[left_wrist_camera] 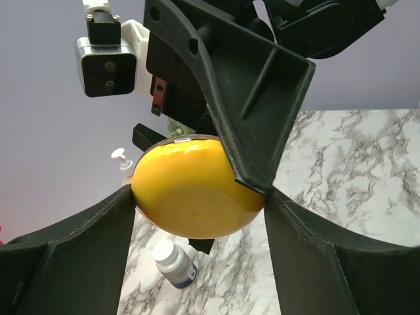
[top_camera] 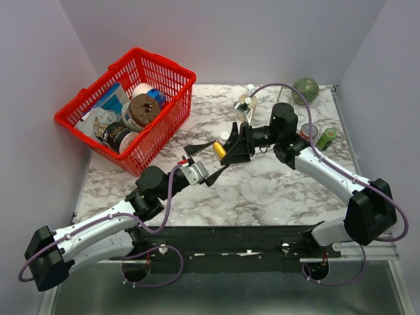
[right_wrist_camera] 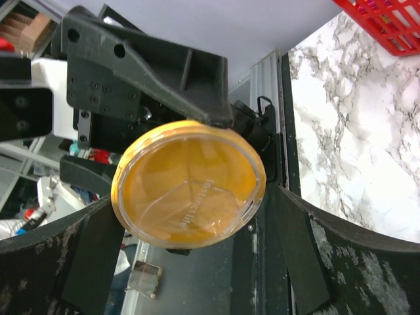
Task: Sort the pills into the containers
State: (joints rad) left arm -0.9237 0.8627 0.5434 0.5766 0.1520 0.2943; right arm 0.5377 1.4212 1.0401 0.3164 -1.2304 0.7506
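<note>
Yellow disc (right_wrist_camera: 189, 184) with clear lid sits between right gripper (right_wrist_camera: 197, 198) fingers. Left gripper (right_wrist_camera: 200, 184) finger (right_wrist_camera: 164, 72) crosses its top edge. Marble table (right_wrist_camera: 354, 131) and red basket (right_wrist_camera: 387, 26) corner on the right.

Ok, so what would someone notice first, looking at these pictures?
A yellow round case hangs in mid-air over the middle of the marble table, where both arms meet. The left arm's fingers sit tight against its two sides. At the far left stands a bright red basket packed with groceries.
</note>
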